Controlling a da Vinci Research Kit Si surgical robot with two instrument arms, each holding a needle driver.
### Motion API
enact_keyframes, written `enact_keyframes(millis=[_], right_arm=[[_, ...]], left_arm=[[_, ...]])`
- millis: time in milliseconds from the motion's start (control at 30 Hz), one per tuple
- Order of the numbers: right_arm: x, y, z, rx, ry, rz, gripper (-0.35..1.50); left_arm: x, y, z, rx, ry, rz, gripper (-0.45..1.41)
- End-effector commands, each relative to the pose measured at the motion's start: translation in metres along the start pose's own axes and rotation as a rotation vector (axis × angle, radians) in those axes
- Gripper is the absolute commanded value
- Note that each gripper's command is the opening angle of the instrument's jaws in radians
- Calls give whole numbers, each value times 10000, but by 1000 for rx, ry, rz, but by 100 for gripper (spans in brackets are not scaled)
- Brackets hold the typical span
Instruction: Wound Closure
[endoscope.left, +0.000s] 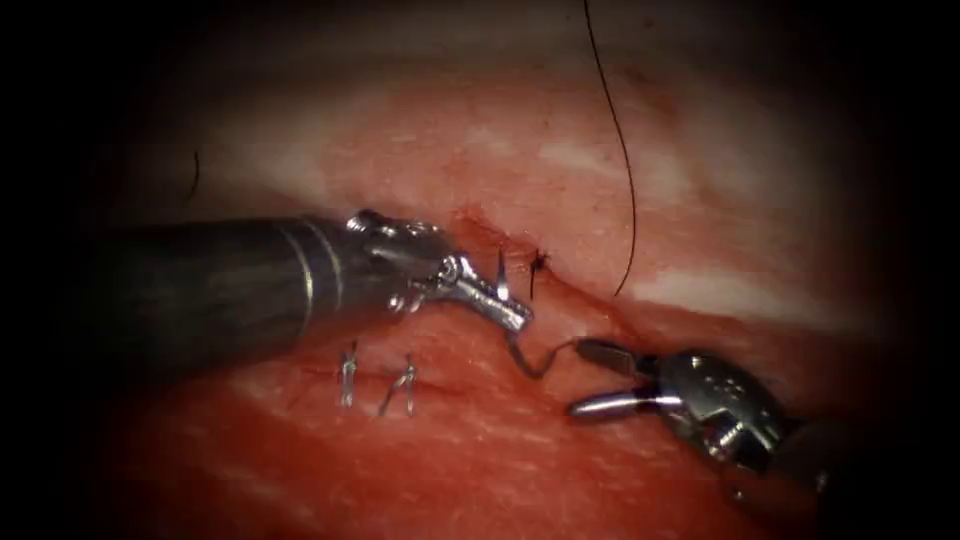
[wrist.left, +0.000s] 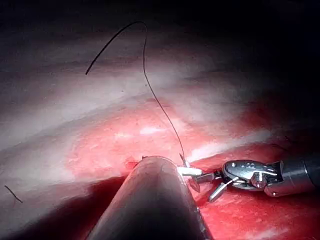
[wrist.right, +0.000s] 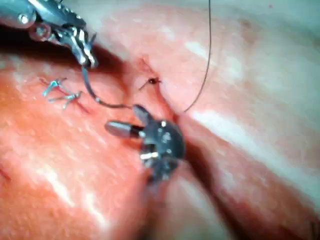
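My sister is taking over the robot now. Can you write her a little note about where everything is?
Left tool: jaws shut on the needle near one end.
Right tool: jaws open around the needle's other end, holding nothing.
Needle: out of the tissue, arcing between the two tools.
Thread: runs up from the cut.
Done: a knot at the cut.
Left: the cut remains open.

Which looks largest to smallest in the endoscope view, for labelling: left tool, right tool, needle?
1. Left tool, shut on the needle; nearness may inflate it.
2. Right tool, jaws open.
3. Needle, out of the tissue.
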Motion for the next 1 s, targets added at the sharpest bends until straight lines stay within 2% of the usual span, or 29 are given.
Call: enact_keyframes(millis=[33,233,567,667,867,1000], right_arm=[[-6,6,15,-3,3,-30,148],[-19,23,24,-26,-6,-105,148],[-49,38,36,-38,-53,-130,148],[-63,41,40,-53,-57,-143,148],[-86,44,44,-55,-95,-157,148],[-91,43,43,-61,-110,-126,148]], left_arm=[[-2,-6,4,-1,-1,4,-45],[-3,2,6,-4,0,-1,-45],[-2,19,9,-7,-2,25,-45],[1,27,8,-7,0,49,-45],[8,48,7,14,8,188,-45],[9,60,12,19,8,217,-45]])
